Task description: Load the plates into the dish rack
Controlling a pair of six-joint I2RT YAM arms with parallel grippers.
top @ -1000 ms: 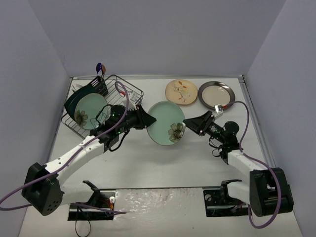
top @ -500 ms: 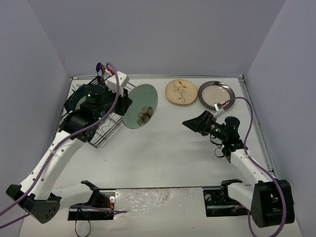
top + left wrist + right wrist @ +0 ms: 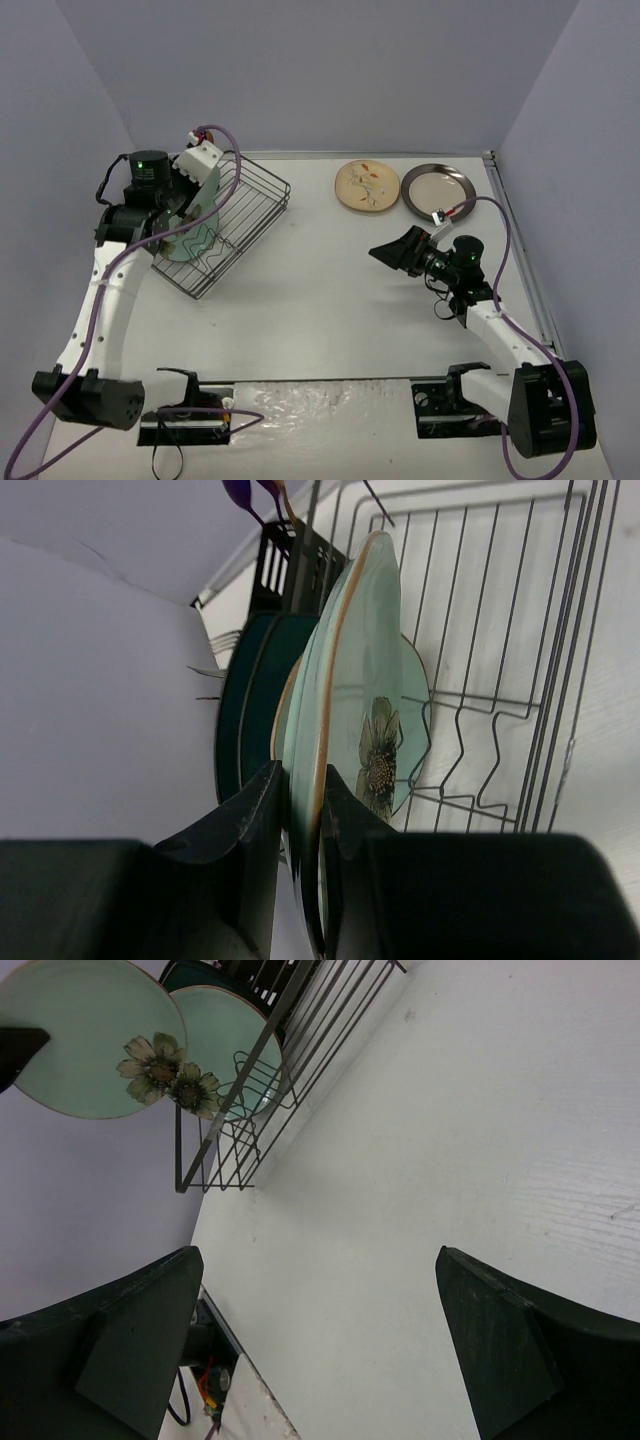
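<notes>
My left gripper (image 3: 188, 205) hangs over the black wire dish rack (image 3: 240, 215) and is shut on the rim of a mint-green flowered plate (image 3: 193, 232), held on edge above the rack. In the left wrist view the jaws (image 3: 303, 775) pinch this plate (image 3: 345, 660), next to the dark teal plates (image 3: 245, 710) standing in the rack. The right wrist view shows the held plate (image 3: 80, 1050) overlapping a second mint flowered plate (image 3: 230, 1045). My right gripper (image 3: 395, 250) (image 3: 318, 1260) is open and empty above the table. The cream floral plate (image 3: 367, 186) and the beige dark-rimmed plate (image 3: 438, 190) lie flat at the back.
The dark slotted cutlery holder (image 3: 295, 570) with a purple utensil (image 3: 240, 492) stands at the rack's far left corner. The left wall is close beside the rack. White table (image 3: 330, 300) stretches between rack and right gripper. A rail (image 3: 505, 220) runs along the table's right edge.
My left arm has swung the flowered plate from mid-table up and left to above the rack, turning it on edge. My right gripper has stayed open and barely moved.
</notes>
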